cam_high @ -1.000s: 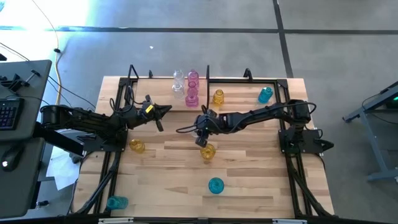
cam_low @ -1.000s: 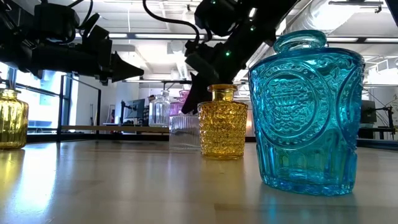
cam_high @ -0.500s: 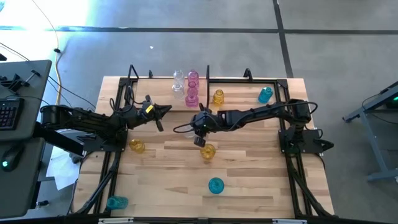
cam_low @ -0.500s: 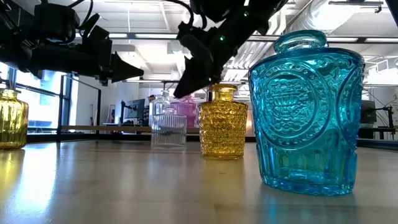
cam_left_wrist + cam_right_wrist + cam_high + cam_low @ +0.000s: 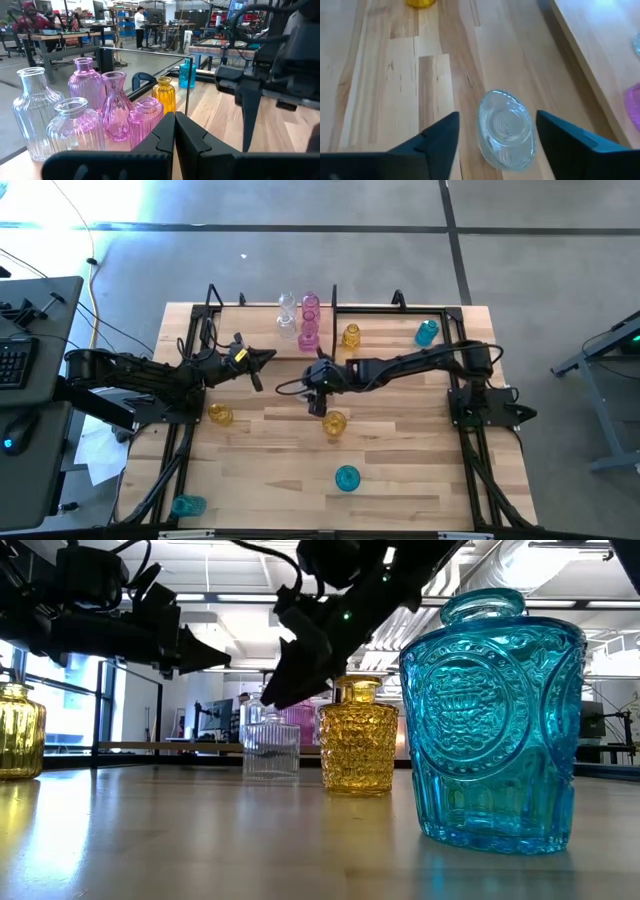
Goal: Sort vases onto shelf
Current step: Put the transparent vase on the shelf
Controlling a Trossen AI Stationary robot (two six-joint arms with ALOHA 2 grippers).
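Note:
A clear ribbed vase [image 5: 506,127] stands upright on the table; it also shows in the low view [image 5: 270,745]. My right gripper [image 5: 313,385] is open and hovers just above it, pointing toward the table's left, with one finger on either side [image 5: 495,135]. It touches nothing that I can see. My left gripper [image 5: 266,358] is shut and empty, held in the air before the shelf [image 5: 400,308] and its clear and pink vases [image 5: 85,100]. A yellow vase [image 5: 334,423] and a teal vase [image 5: 347,478] stand on the table nearer the front.
At the back of the table, right of the shelf, stand another yellow vase [image 5: 351,336] and a teal vase [image 5: 427,332]. A yellow vase [image 5: 220,415] stands at the table's left. A teal vase [image 5: 187,505] stands at the near left corner. Black frame rails run along both sides.
My right gripper has gone toward the table's left, staying open. In the low view the clear vase under it has slid a little toward the left and still stands upright.

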